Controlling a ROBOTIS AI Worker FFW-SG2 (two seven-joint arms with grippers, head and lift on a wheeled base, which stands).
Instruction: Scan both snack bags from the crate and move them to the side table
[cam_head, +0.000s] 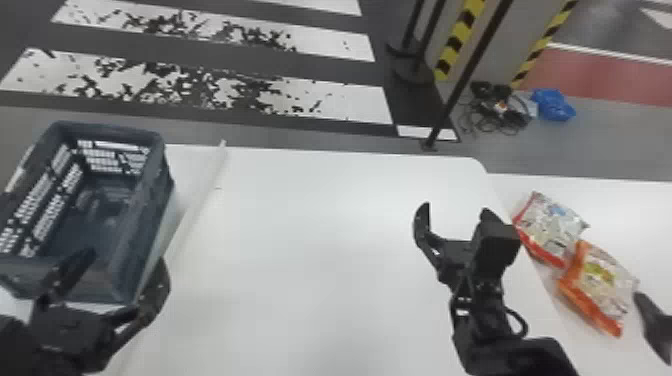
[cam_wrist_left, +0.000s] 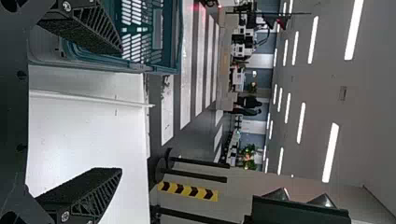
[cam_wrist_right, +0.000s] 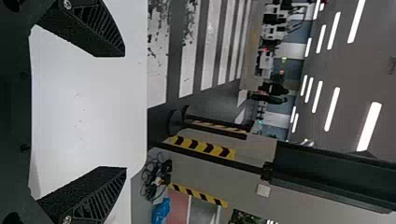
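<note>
Left hand (cam_head: 128, 265): nearest the camera, at the near left, fingers spread, nothing between them. One finger overlaps the near wall of the crate (cam_head: 111, 131) in the head view; contact cannot be confirmed. Crate stands at the left, long sides running near to far.

Main surface (cam_head: 320, 240): white, extends from beside the crate to the right hand (cam_head: 457, 214). Right hand is held over its right part, fingers spread, grasping nothing, tips directed to the far side.

Red-edged bag (cam_head: 551, 226): lies on the side surface (cam_head: 645, 210), to the right of the right hand. Orange-edged bag (cam_head: 600, 287): same surface, nearer and farther right, its far corner against or just overlapping the red-edged one. Coloured edges of both slant from far left to near right. A dark object (cam_head: 654, 325) comes in at the right border beside the orange-edged bag; identity not determined.

Key relation: both bags are right of the right hand, with the crate well apart at the left. Left hand is clearly the nearer one.

Assessment: transfer appears complete; scan status cannot be judged from placement. Next step probably to withdraw the hands. Risk: a rightward sweep of the right arm could nudge the red-edged bag.
</note>
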